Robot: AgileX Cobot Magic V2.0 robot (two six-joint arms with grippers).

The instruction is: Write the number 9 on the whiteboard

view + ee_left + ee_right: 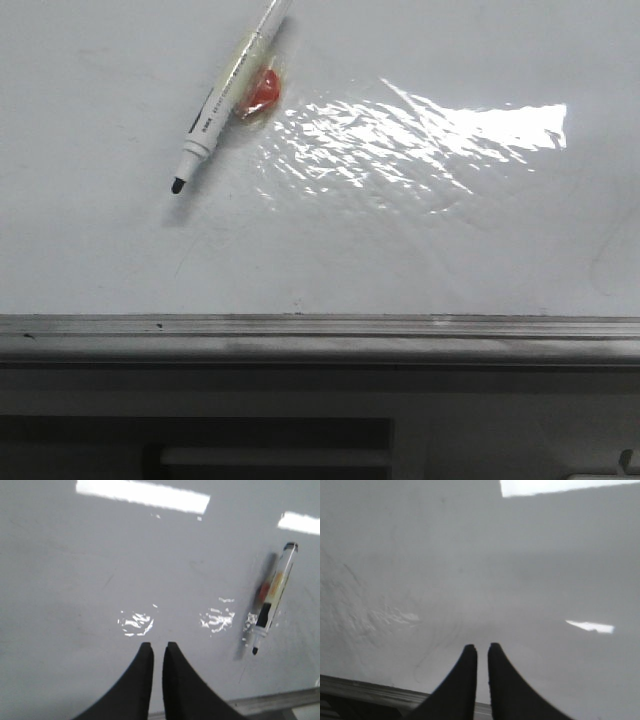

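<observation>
The whiteboard (420,250) is glossy white with a wrinkled glare patch (420,135) and faint smudges. No number 9 shows on it. An uncapped white marker (215,110) lies on the board at the upper left, black tip toward the rail; it also shows in the left wrist view (272,600). Neither gripper shows in the front view. My left gripper (159,646) hovers over the board (100,580), apart from the marker, jaws nearly together and empty. My right gripper (482,647) is over bare board (530,580), jaws nearly together and empty.
A red-orange piece (264,90) sits against the marker's barrel. A grey metal rail (320,330) runs along the board's near edge, also seen in the left wrist view (280,700) and the right wrist view (370,690). Below it is a dark frame.
</observation>
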